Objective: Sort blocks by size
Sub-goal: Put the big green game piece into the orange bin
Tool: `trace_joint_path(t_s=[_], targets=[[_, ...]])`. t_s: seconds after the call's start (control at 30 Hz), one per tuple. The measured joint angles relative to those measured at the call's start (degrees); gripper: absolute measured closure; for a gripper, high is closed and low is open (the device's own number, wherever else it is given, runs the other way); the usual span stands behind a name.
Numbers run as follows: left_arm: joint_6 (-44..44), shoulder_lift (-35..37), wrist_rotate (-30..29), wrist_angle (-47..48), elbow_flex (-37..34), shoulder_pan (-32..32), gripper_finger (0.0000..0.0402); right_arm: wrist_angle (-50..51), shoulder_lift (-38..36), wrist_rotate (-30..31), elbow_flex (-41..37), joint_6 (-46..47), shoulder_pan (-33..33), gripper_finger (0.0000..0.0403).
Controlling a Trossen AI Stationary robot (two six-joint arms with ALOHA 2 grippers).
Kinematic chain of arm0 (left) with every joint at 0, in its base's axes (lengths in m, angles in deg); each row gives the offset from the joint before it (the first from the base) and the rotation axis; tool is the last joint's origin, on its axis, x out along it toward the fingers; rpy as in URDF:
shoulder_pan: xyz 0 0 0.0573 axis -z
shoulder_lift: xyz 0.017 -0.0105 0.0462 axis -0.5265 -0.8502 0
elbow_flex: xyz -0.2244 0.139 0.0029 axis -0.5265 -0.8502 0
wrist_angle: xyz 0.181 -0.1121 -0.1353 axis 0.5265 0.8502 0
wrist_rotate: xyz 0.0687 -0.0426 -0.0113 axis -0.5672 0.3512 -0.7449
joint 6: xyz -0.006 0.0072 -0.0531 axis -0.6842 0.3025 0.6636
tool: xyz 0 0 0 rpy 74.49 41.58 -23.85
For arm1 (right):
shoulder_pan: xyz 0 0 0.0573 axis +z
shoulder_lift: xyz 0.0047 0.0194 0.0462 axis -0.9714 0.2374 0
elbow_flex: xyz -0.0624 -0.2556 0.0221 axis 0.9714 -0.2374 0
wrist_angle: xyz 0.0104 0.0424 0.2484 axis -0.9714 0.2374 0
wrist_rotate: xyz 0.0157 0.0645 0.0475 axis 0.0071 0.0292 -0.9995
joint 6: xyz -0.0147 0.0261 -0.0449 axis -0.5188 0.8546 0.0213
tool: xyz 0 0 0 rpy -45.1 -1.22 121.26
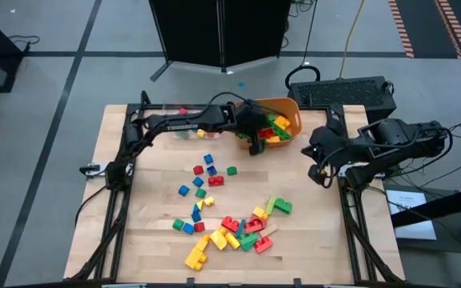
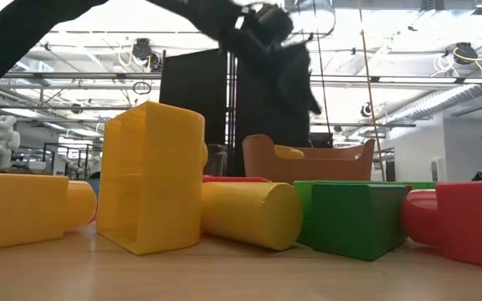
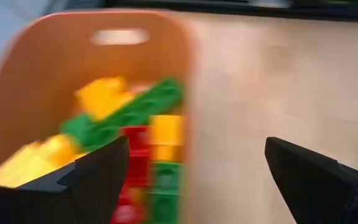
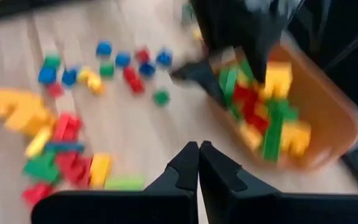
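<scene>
Near table (image 1: pixel 150 240) edge: blocks (image 1: pixel 230 232) heaped, bigger bricks here; smaller cubes scattered mid-table, just left of centre. Far right: orange tub (image 1: pixel 290 108) with more bricks inside. My left claw (image 1: pixel 256 142) hangs at tub's near-left rim, fingers spread wide, holding nothing. Loose blocks lie nearward of it. My right claw (image 4: pixel 199 163) pinched shut, empty, moving above table's right side; left arm nearer.
</scene>
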Motion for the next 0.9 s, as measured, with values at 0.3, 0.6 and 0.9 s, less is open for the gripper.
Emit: trace_joint_path(t_s=[0.3, 0.6, 0.9], targets=[[-2.7, 0.94, 2.69, 18.58, 8.38, 5.44, 0.0032, -3.45, -3.99, -11.44, -24.61, 22.61, 5.47, 0.0394], [-5.28, 3.66, 4.84, 34.28, 8.73, 5.83, 0.0032, -45.7, -4.69, -18.21, -55.07, 45.43, 9.96, 0.0394], [-8.71, 3.73, 4.89, 41.24, 8.73, 5.82, 0.0032, -48.61, 0.52, -18.44, -60.18, 58.17, 12.41, 0.0396]])
